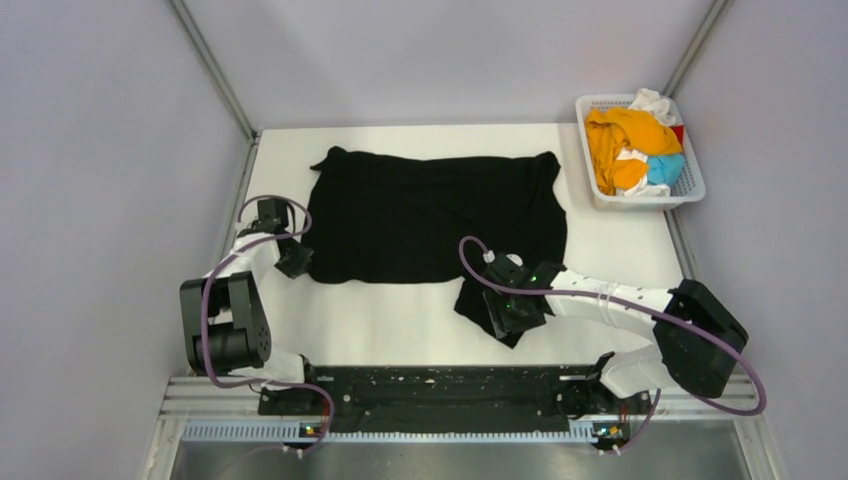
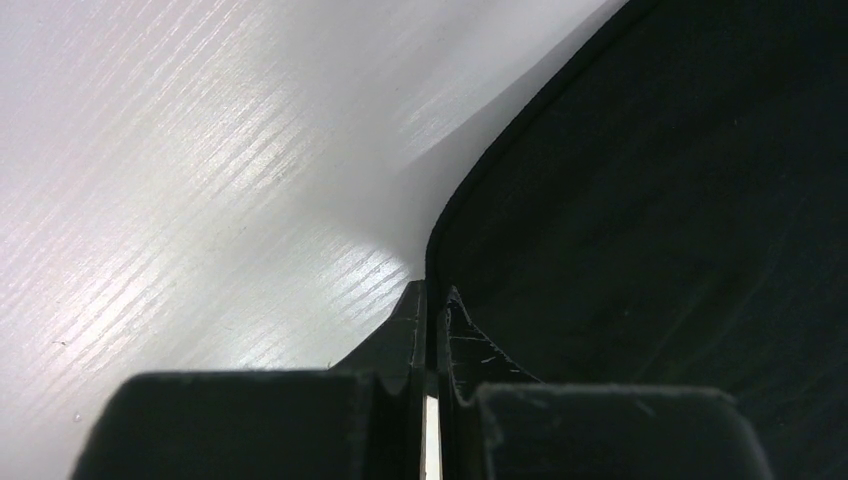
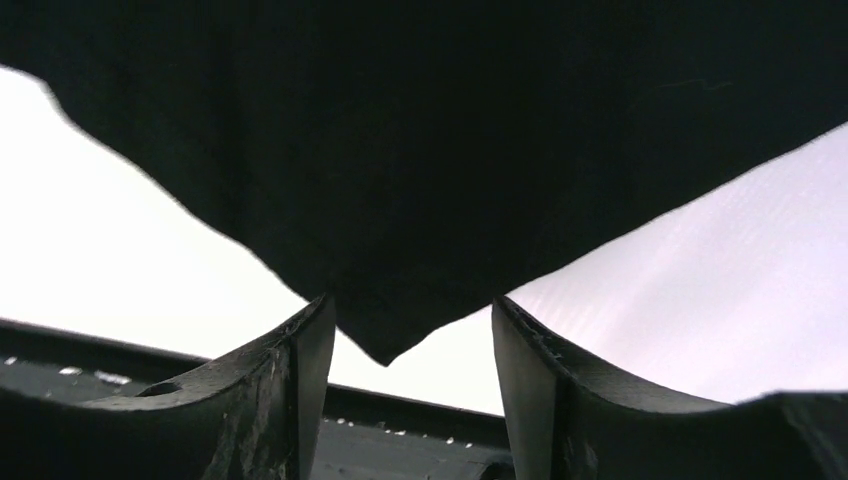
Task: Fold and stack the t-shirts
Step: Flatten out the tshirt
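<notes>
A large black t-shirt (image 1: 430, 215) lies spread flat on the white table (image 1: 400, 320). My left gripper (image 1: 293, 262) sits at the shirt's near left corner. In the left wrist view it (image 2: 432, 292) is shut on the hem of the black t-shirt (image 2: 650, 200). My right gripper (image 1: 510, 318) hovers over the sleeve at the near right corner. In the right wrist view it (image 3: 410, 310) is open, and a pointed tip of the black t-shirt (image 3: 420, 130) hangs between the fingers, apart from both. Orange (image 1: 625, 135), white (image 1: 652, 102), light blue (image 1: 665, 167) and red (image 1: 678, 133) t-shirts lie bunched in the basket.
A white lattice basket (image 1: 690, 190) stands at the table's far right corner. Grey walls close in the table on the left, back and right. The black rail (image 1: 430, 385) carrying the arm bases runs along the near edge.
</notes>
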You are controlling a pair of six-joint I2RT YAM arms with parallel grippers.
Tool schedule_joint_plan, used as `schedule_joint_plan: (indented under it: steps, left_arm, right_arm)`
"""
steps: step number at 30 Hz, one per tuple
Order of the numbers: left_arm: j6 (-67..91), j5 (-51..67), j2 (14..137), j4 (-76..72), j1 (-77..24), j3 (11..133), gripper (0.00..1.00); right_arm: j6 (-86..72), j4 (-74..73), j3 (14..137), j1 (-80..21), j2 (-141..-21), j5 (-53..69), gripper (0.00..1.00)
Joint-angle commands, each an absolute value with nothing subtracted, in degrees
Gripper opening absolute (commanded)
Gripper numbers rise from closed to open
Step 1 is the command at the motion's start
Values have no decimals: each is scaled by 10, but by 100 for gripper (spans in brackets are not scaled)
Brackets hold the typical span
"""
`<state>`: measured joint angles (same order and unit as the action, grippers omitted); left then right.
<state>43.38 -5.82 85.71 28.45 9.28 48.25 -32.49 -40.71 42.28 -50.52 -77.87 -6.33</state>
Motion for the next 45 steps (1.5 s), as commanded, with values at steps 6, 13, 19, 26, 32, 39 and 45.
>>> schedule_joint_plan:
  steps: [6,13,19,26,32,39,45]
  left_arm:
    - [436,-64,828,279,91,465,0]
    - [438,-70,824,282,91,463,0]
    - [437,-73,818,285,91,464,0]
    - [431,-56,805,287,91,473,0]
    - [427,-20,771,264,90,502,0]
    - [441,38,727,229,90,598,0]
    - [453,37,691,209,90,709,0]
  right_arm:
    - [-366,-393,401,-526,-805,-117,54]
    - [-379,-387,390,-538,-832,-116,37]
    - [-392,-358,372,-539,-834,-107,11]
    - [-391,-363,412,-491,-801,-189,0]
    - [-293,-280,522,-404,-739,-303,0]
    - [-176,-150,638,-357,-717,-420,0]
    - [-37,-59,749,-352,-691,-469,0]
